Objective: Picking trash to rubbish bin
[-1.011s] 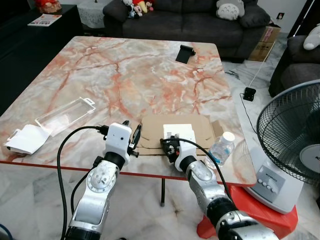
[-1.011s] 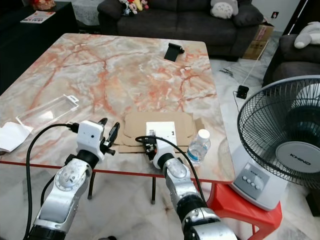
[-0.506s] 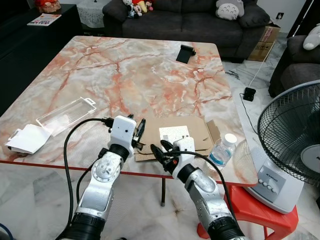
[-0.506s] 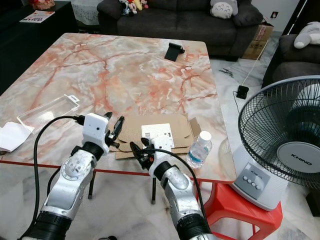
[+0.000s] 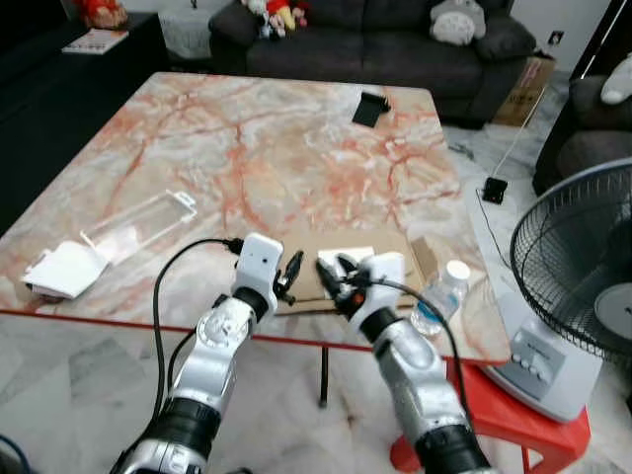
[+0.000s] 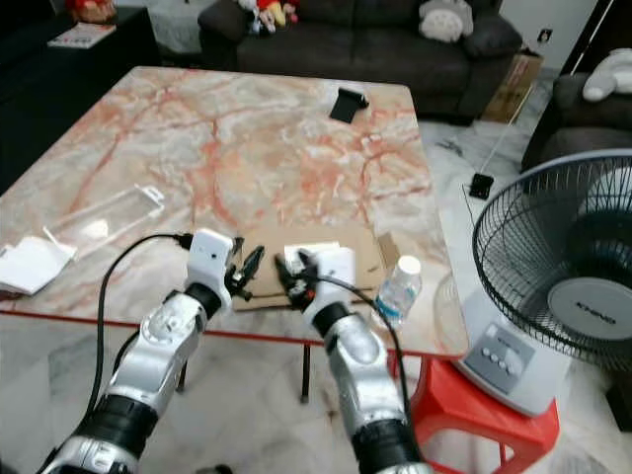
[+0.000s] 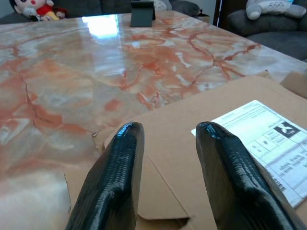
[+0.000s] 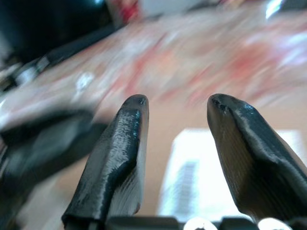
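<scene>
I stand at the near edge of a marble-topped table (image 5: 247,128) veined in orange and grey, with a dark sofa (image 5: 375,39) at twelve o'clock beyond it and a standing fan (image 5: 578,267) at three o'clock.

Going from my left: a white crumpled paper (image 5: 61,269) lies at nine o'clock near the table edge, and just past it a clear plastic blister pack (image 5: 138,222). Both look feather-light; the blister is springy and slick, so I judge its flat hang tab or a long edge the better hold.

My left gripper (image 5: 289,276) hangs over the left corner of the flattened cardboard box (image 6: 367,259), fingers (image 7: 120,167) parted with nothing between them. My right gripper (image 5: 334,279) is close beside it, over the same cardboard, its fingers (image 8: 120,143) likewise spread and empty; that wrist picture is blurred. A white printed label (image 7: 261,132) sits on the cardboard's middle.

The cardboard lies flat at the near edge, right in front of me. I take it to be light, fairly stiff but apt to fold along its creases, and hard to pinch from above. The flap nearest the table edge seems the place to grip.

At four o'clock from the cardboard, a small plastic bottle (image 5: 437,296) with a white cap stands upright: light, smooth, likely to tip if nudged.
</scene>
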